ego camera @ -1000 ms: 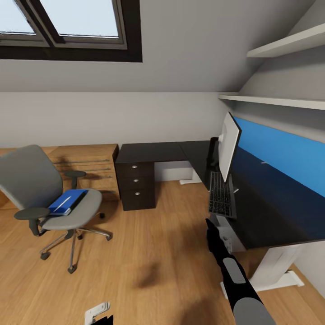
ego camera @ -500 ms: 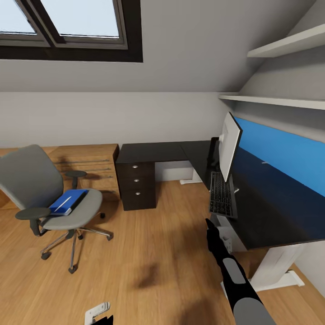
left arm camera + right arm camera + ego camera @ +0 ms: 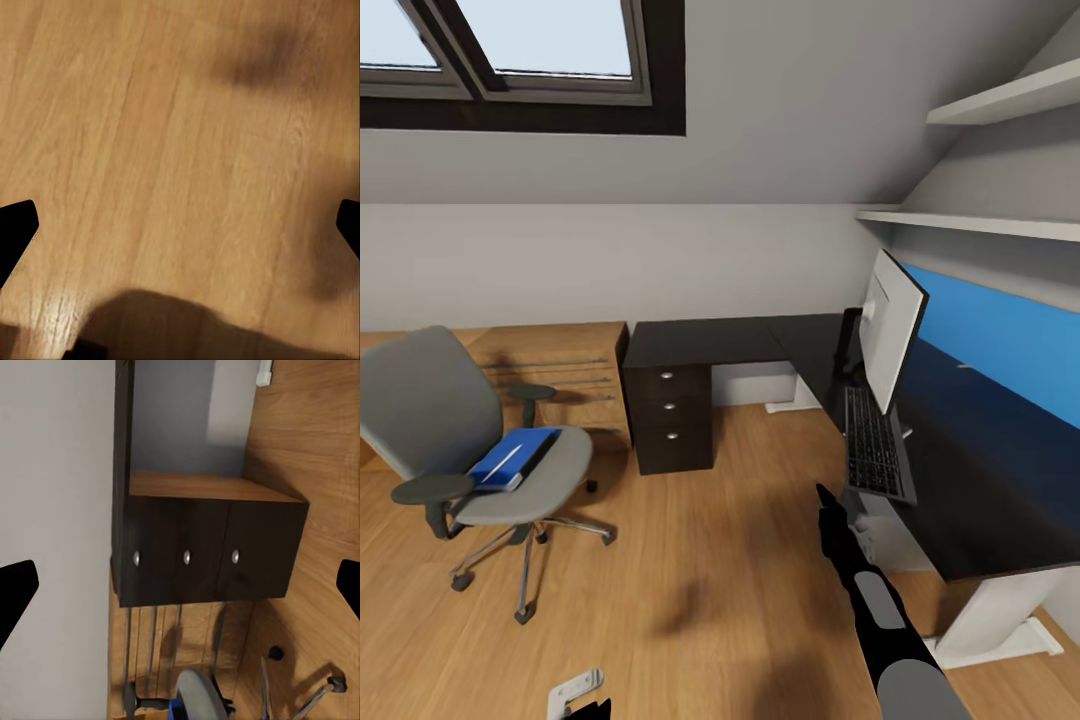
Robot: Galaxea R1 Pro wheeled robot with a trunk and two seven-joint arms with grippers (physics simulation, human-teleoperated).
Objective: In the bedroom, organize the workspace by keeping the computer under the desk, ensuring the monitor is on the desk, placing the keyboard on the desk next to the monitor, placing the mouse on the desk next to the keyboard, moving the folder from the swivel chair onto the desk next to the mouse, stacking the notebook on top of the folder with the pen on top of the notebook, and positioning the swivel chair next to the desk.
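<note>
The grey swivel chair [image 3: 470,440] stands on the wood floor at the left, apart from the desk [image 3: 710,342]. A blue folder [image 3: 510,458] lies on its seat with a thin pale strip across it. On the black L-shaped desk at the right the monitor [image 3: 890,330] stands upright, and the keyboard [image 3: 877,455] lies in front of it near the desk edge. A pale grey box, the computer [image 3: 872,535], shows under the desk behind my right arm. My right gripper [image 3: 826,497] [image 3: 180,585] is open, facing the desk drawers [image 3: 210,555]. My left gripper [image 3: 180,225] is open over bare floor.
A low light-wood cabinet [image 3: 560,365] runs along the wall behind the chair. White shelves [image 3: 980,222] and a blue wall panel [image 3: 1000,350] sit above the desk's right wing. The white desk leg [image 3: 990,620] stands at the lower right. Wood floor [image 3: 690,560] lies between chair and desk.
The whole picture has shifted a little, so the camera has moved. Chair, folder, monitor and keyboard keep their places, and my right arm holds the same pose.
</note>
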